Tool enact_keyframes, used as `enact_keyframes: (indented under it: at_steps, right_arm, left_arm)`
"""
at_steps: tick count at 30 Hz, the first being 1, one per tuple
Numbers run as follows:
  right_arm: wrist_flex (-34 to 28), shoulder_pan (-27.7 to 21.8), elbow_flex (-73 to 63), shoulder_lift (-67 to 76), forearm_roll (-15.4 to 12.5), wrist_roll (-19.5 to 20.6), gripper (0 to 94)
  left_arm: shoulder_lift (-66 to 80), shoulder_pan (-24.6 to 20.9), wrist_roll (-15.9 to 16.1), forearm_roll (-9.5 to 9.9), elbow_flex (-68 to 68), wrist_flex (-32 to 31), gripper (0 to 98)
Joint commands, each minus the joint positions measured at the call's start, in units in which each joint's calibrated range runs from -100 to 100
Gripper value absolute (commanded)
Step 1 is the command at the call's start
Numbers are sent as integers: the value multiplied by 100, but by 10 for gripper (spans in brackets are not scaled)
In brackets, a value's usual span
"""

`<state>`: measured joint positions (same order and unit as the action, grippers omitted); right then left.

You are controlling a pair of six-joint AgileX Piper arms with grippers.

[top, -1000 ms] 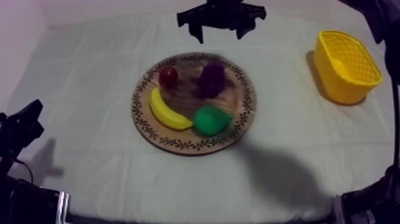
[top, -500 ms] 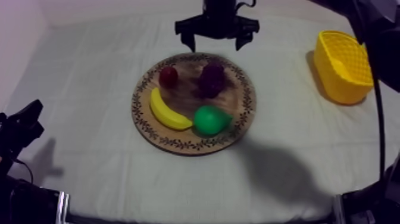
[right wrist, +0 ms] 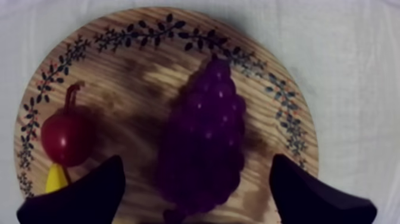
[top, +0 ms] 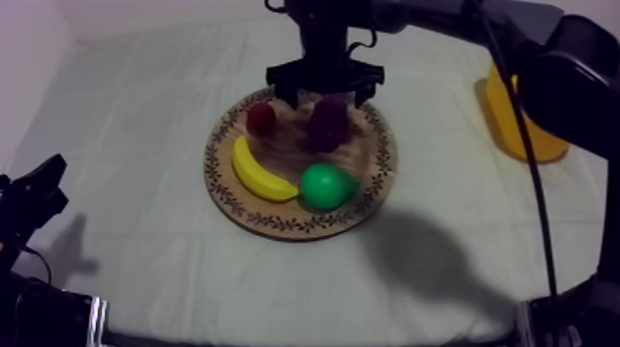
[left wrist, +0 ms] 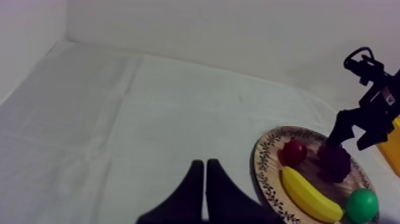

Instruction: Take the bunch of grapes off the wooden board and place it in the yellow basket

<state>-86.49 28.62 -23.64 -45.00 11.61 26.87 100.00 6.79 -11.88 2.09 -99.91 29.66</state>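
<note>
Soft, rather dim light falls from above, leaving a faint violet tint on the cloth [top: 138,111] left of the wooden board [top: 374,185]. A broad, soft-edged shadow [top: 424,263] lies on the cloth at the board's near right. On the board, dark shade rings the bunch of grapes [right wrist: 205,137].

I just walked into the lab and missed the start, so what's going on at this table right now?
The right end effector hangs open over the bunch of grapes on the round wooden board, a finger to each side, not yet closed on it. A banana, a pear and a small red fruit share the board. The yellow basket stands off at that arm's side. The left end effector rests shut at its own side, away from the board.
</note>
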Motion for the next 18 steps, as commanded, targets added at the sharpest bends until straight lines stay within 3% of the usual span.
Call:
enact_keyframes:
  at_steps: [1,12,15,18]
  right_arm:
    - [20,-24,-51,-125,10,2,720]
    - [426,-75,-133,-601,5,-22,703]
    - [524,-82,-129,-692,0,-25,614]
    - [622,-92,-101,-736,-4,-26,452]
  left_arm:
    - [0,-2,-1,-1,2,0,1]
    - [0,-2,-1,-1,2,0,1]
    - [0,-2,-1,-1,2,0,1]
    - [0,-2,-1,-1,2,0,1]
